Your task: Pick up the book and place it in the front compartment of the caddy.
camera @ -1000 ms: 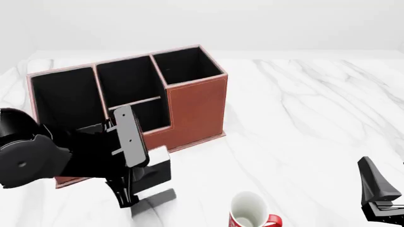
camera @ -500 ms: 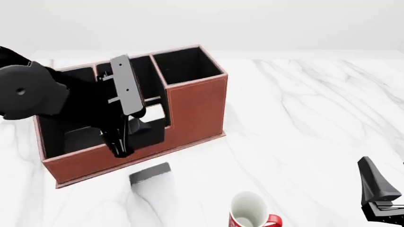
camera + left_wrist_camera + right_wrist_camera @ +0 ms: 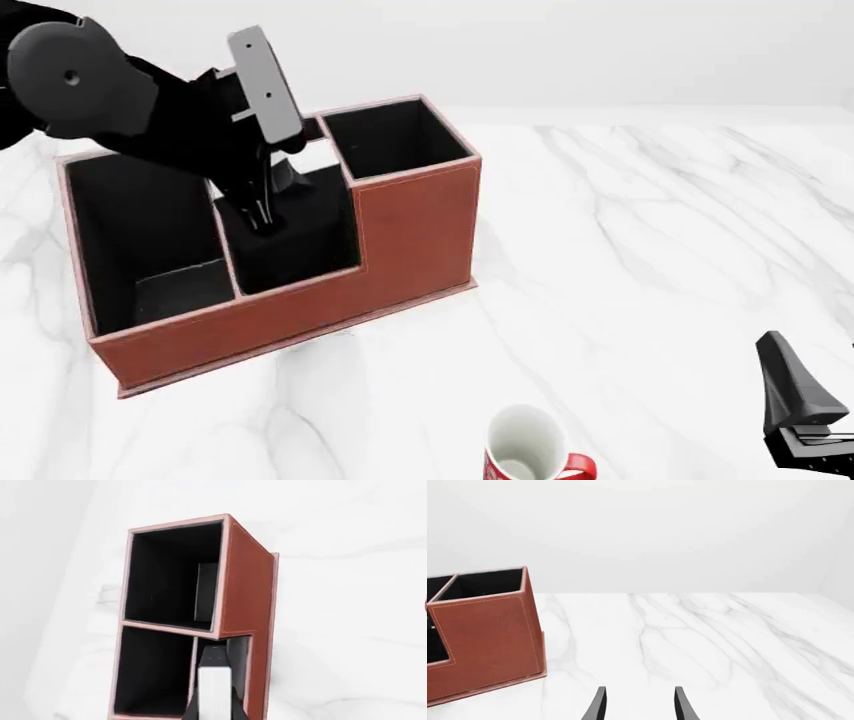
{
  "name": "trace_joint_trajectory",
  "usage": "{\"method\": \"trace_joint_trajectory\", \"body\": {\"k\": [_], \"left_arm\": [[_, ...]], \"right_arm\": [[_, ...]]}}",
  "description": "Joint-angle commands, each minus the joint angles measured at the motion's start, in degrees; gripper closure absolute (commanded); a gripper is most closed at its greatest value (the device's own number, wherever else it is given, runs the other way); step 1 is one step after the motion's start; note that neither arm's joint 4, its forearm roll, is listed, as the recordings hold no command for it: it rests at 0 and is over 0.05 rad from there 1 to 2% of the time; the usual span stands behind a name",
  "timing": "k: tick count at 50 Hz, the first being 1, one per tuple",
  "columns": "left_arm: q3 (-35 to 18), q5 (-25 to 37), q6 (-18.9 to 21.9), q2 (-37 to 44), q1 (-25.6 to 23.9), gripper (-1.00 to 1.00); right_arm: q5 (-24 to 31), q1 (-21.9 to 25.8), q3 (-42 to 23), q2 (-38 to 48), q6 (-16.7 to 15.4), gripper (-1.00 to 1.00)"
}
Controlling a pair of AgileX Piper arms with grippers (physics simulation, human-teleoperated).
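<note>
The book (image 3: pixel 318 180), black with white page edges, hangs upright with my left gripper (image 3: pixel 266 214) shut on it. It is over the middle of the reddish-brown caddy (image 3: pixel 414 235), at the low compartment behind the stepped front wall. I cannot tell whether its lower end is inside. In the left wrist view the book (image 3: pixel 215 682) points from the left gripper (image 3: pixel 215 715) toward the narrow slot beside the caddy's tall wall (image 3: pixel 247 590). My right gripper (image 3: pixel 801 420) rests low at the near right. Its fingers (image 3: pixel 599 702) stand apart with nothing between them, and the caddy (image 3: pixel 487 640) is off to one side.
A red-and-white mug (image 3: pixel 527 450) stands upright near the table's front edge, between the caddy and the right gripper. The white marble table (image 3: pixel 641 250) stretches out to the right of the caddy.
My left arm has lifted the book from in front of the caddy, up and back over its middle compartments. The book's shadow has left the table. The right arm has not moved.
</note>
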Motion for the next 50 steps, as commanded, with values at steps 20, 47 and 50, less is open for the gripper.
{"method": "trace_joint_trajectory", "body": {"k": [20, 47, 50], "left_arm": [[-7.2, -2.4, 4.0, 3.3, 5.9, 1.0], [-9.0, -4.3, 5.0, 6.9, 8.0, 1.0], [-8.1, -4.9, 5.3, 7.1, 8.4, 1.0]], "right_arm": [[0.0, 0.0, 0.0, -0.1, 0.0, -1.0], [0.0, 0.0, 0.0, -0.1, 0.0, -1.0], [0.0, 0.0, 0.0, -0.1, 0.0, -1.0]]}}
